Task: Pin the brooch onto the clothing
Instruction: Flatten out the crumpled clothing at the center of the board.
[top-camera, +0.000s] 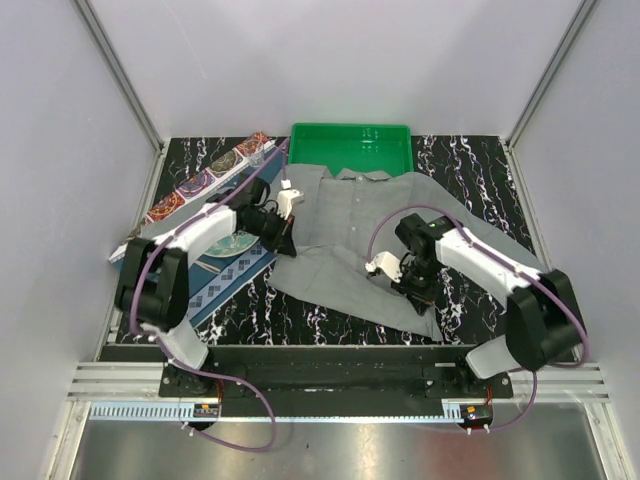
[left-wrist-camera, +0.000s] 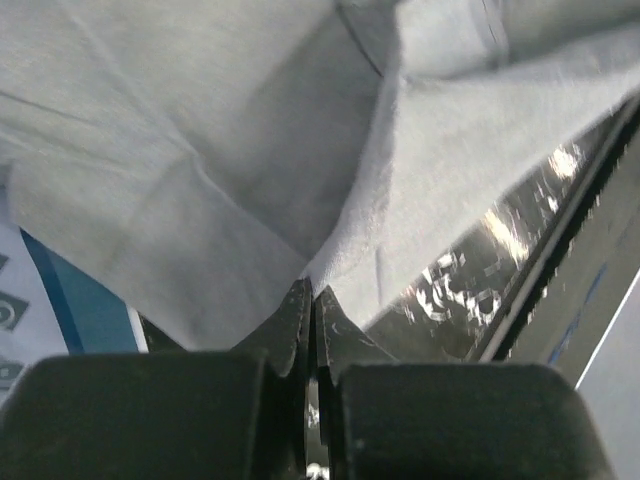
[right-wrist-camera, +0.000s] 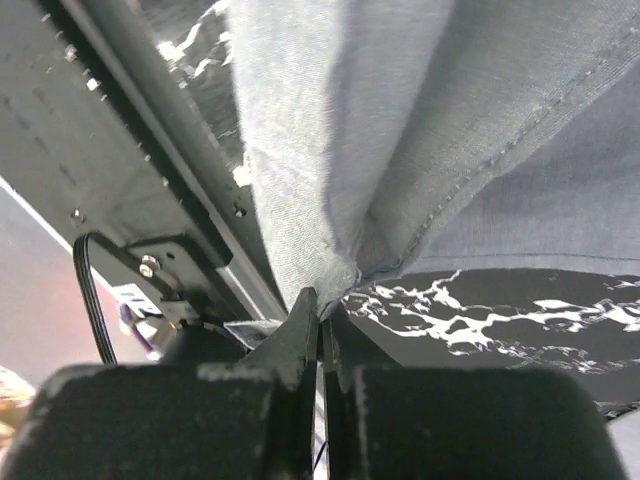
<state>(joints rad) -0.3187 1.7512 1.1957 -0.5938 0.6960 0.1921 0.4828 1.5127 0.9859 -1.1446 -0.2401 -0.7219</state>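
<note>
Wrist views: right end effector (right-wrist-camera: 320, 303) pinches the shirt (right-wrist-camera: 330, 120) hem, left end effector (left-wrist-camera: 311, 297) a fold; tugging may slip either

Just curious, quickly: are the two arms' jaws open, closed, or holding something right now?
Left gripper: closed, pinching the grey shirt.
Right gripper: closed, pinching the same grey shirt.

The top camera looks down from behind; both wrist cameras closely face the clothing (top-camera: 340, 215).
</note>
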